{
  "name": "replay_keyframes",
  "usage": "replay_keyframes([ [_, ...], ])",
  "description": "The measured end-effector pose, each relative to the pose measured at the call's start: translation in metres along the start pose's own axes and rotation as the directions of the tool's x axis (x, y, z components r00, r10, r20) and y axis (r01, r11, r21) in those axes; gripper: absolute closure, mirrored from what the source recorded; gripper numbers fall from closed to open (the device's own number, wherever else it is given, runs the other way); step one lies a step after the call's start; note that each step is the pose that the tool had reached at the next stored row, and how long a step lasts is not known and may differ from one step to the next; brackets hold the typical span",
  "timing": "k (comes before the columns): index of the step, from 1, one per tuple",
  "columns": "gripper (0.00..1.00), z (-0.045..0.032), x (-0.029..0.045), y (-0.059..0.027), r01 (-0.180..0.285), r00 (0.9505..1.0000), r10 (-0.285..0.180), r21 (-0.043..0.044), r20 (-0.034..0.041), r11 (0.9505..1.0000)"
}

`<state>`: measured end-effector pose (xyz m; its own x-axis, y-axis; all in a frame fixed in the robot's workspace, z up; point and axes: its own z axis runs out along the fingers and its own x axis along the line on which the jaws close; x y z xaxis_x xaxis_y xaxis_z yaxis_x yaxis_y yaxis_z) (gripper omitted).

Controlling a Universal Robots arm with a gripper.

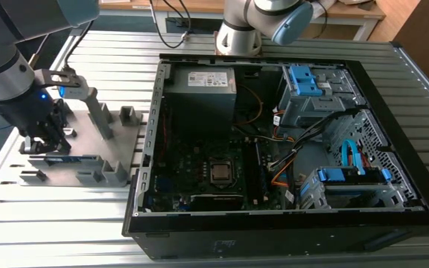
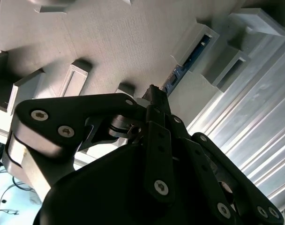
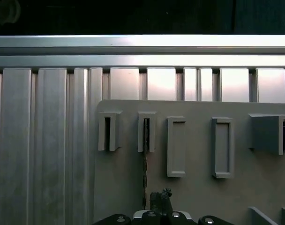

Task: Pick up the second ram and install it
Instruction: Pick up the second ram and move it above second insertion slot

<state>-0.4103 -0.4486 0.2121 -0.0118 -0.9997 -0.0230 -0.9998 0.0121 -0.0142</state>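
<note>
Gripper [image 1: 42, 146] low over grey fixture [image 1: 118, 142] at the exterior view's left of bench [image 1: 58, 215], jaws closed on nothing, tips just beside second ram [image 1: 67, 159] seated edgewise in fixture slots.

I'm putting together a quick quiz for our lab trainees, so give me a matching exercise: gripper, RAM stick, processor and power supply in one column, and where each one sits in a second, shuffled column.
Things:
1. gripper
2. RAM stick
3. processor
4. power supply

Places:
A. middle of the motherboard, inside the computer case
B. standing on edge in the slots of the grey fixture
C. in a corner of the computer case, white label facing up
D. low over the grey fixture, close to the RAM stick

Pairs: 1-D, 2-B, 3-A, 4-C
</note>
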Motion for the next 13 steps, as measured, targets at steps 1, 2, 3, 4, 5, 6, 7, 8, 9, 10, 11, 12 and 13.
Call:
replay_keyframes([
  [1, 0.90, 0.0000, 0.0000, 0.0000, 0.008, 1.0000, -0.008, -0.0001, 0.0001, 1.0000],
  [2, 0.90, 0.0000, 0.0000, 0.0000, 0.015, 0.9999, -0.015, -0.0003, 0.0002, 0.9999],
  [3, 0.90, 0.0000, 0.0000, 0.0000, 0.018, 0.9998, -0.018, -0.0003, 0.0003, 0.9998],
  [4, 0.90, 0.0000, 0.0000, 0.0000, 0.018, 0.9998, -0.018, -0.0003, 0.0003, 0.9998],
  [5, 0.90, 0.0000, 0.0000, 0.0000, 0.018, 0.9998, -0.018, -0.0004, 0.0003, 0.9998],
  [6, 0.90, 0.0000, 0.0000, 0.0000, 0.019, 0.9998, -0.019, -0.0004, 0.0003, 0.9998],
  [7, 0.90, 0.0000, 0.0000, 0.0000, 0.019, 0.9998, -0.019, -0.0003, 0.0003, 0.9998],
  [8, 0.90, 0.0000, 0.0000, 0.0000, 0.019, 0.9998, -0.019, -0.0004, 0.0003, 0.9998],
  [9, 0.90, 0.0000, 0.0000, 0.0000, 0.019, 0.9998, -0.019, -0.0004, 0.0003, 0.9998],
  [10, 0.90, 0.0000, 0.0000, 0.0000, 0.019, 0.9998, -0.019, -0.0004, 0.0003, 0.9998],
  [11, 0.90, 0.0000, 0.0000, 0.0000, 0.019, 0.9998, -0.019, -0.0004, 0.0003, 0.9998],
  [12, 0.89, 0.0000, 0.0000, 0.0000, 0.019, 0.9998, -0.019, -0.0004, 0.0004, 0.9998],
  [13, 0.83, 0.0000, 0.0000, 0.0000, 0.019, 0.9998, -0.019, -0.0004, 0.0003, 0.9998],
])
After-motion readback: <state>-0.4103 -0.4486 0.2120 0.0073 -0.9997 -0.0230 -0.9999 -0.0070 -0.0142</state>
